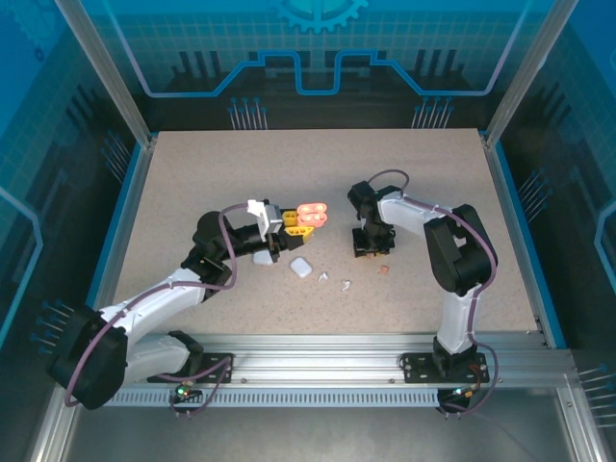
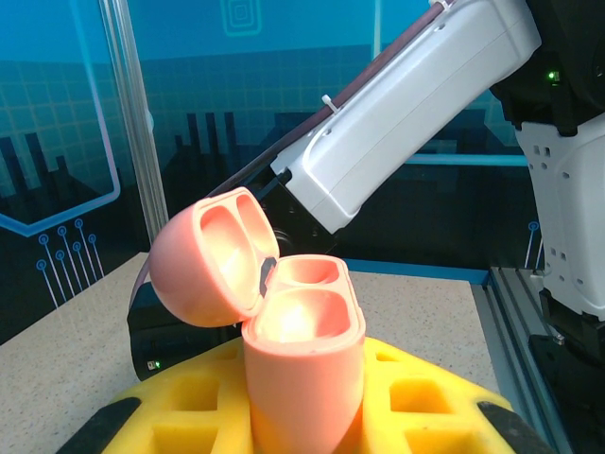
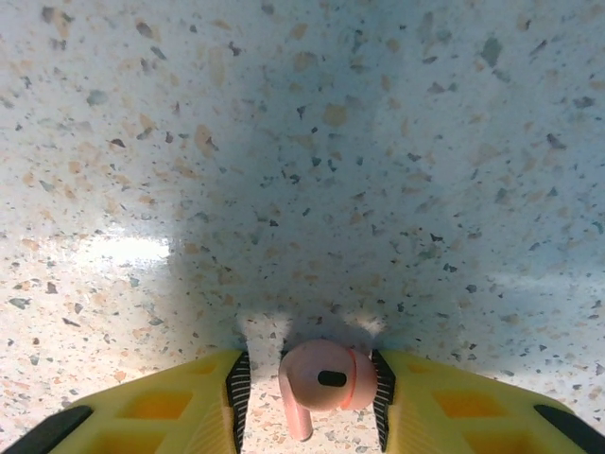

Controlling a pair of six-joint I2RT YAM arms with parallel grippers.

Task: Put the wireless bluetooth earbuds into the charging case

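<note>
earbud, salmon-pink, between fingers of part-open right gripper over tabletop, left gripper clamped on open pink case

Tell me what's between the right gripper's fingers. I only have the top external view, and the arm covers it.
Observer: A salmon-pink stemmed plastic earbud sits between the right gripper's yellow fingers, with the speckled table behind it.
Operator: Is it clamped?
Observer: No. The right wrist view shows it against one black pad, with a sliver of gap on the other side.
Operator: And the salmon-pink pebble-shaped plastic charging case in the left gripper?
Observer: Its lid is swung open, and both wells look empty.
</note>
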